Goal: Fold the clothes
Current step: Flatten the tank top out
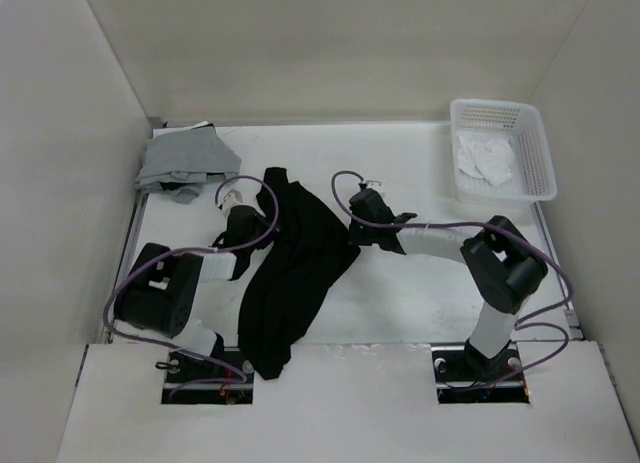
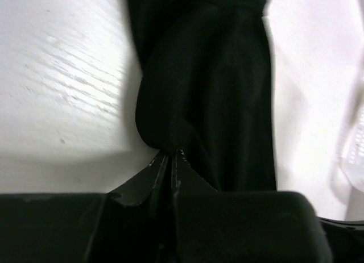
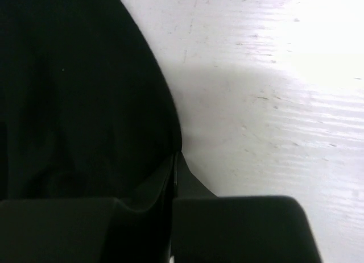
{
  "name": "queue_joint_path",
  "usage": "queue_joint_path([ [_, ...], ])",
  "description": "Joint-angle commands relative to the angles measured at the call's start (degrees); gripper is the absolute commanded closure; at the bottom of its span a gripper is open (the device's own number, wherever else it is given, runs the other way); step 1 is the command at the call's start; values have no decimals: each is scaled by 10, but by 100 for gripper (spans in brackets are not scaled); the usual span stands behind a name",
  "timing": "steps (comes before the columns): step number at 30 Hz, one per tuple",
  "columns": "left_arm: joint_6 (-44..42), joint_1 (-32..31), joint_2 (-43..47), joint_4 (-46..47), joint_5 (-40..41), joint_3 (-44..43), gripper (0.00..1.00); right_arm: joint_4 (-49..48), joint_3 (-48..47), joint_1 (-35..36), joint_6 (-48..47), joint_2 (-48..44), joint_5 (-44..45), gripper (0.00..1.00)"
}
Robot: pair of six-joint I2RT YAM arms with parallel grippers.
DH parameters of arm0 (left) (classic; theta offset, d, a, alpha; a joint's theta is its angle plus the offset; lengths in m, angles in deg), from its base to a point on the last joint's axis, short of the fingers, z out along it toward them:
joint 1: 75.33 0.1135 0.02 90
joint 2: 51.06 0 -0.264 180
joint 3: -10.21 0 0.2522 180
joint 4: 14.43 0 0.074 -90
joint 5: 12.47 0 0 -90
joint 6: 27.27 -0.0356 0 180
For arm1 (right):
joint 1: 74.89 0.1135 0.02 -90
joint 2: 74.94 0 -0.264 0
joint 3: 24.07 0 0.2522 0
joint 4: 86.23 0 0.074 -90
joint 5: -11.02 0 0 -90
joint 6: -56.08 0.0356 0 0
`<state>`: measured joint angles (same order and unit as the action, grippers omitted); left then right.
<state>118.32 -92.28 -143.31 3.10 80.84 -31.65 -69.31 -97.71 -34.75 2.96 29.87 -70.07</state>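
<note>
Both jaws pinch the black garment lying mid-frame on the desk, left gripper on a fold, right gripper barely on its edge. That skimpy bite could slip out once they pull, imo.

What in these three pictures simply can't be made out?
- Overhead view: what kind of clothing the black garment is; crumpling hides its shape.
- Overhead view: what the white cloth in the basket is; too small and bunched up.
- Right wrist view: whether the shut right gripper pinches fabric; all is black on black.
</note>
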Motion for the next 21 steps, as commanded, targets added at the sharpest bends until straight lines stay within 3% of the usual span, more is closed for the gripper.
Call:
queue_joint_path([
  [1,7,-15,127,-1,6,6,100,-39,25,14,-14,-115,52,100],
  [4,-28,-26,339,-112,62,7,100,7,33,73,-68,-294,127,100],
  [8,-75,-38,550,-268,123,-40,100,108,-15,151,-113,-461,196,100],
  [14,-102,-30,678,-389,136,-148,100,197,-101,264,-132,-579,270,100],
  [21,-146,-25,697,-425,134,-287,100,197,-191,461,-170,-595,384,100],
])
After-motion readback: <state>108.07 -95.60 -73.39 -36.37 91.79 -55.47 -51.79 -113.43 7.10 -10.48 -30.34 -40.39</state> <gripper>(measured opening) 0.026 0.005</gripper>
